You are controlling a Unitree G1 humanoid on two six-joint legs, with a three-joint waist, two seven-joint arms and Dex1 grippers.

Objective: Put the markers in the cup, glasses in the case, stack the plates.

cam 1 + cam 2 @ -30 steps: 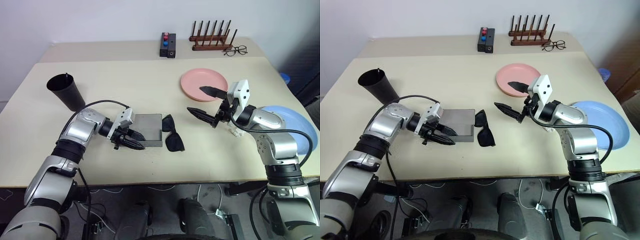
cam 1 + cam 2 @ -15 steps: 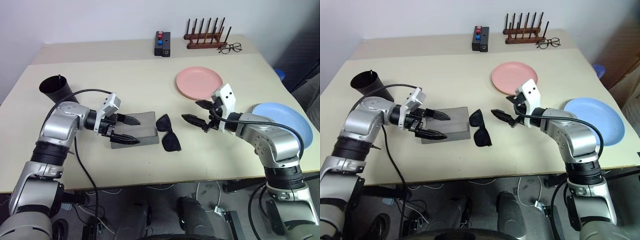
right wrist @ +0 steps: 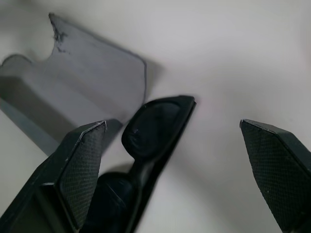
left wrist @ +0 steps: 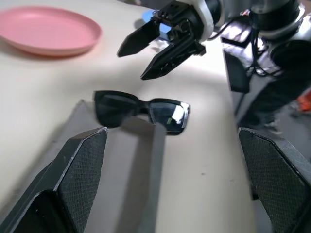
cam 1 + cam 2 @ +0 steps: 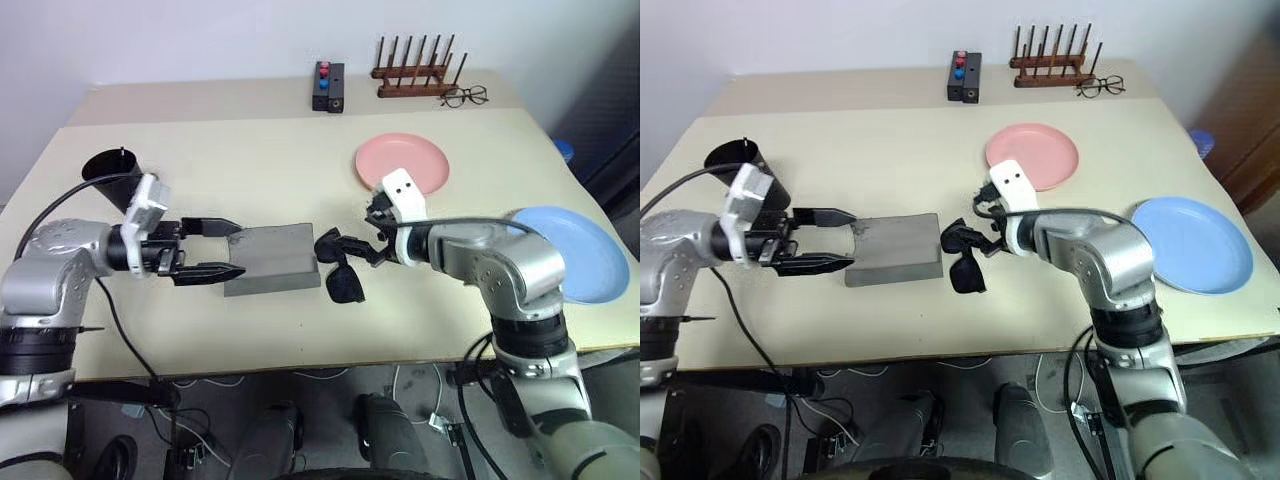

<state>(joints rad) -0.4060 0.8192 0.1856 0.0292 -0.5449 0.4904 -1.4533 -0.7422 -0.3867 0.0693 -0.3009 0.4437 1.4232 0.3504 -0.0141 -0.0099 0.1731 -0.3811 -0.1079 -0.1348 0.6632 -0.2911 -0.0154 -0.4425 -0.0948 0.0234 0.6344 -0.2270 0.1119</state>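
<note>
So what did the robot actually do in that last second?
The left end effector drew back off the grey felt case toward the black cup, its jaws opening. The right end effector swung in over the black sunglasses, jaws open, not gripping. Case, sunglasses and both plates stayed put.

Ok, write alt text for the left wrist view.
Black sunglasses lie on the beige table against the far edge of the grey case, and the right gripper hangs over them with its jaws open. The pink plate sits beyond, and the left gripper's own fingers frame the view, spread wide.
</note>
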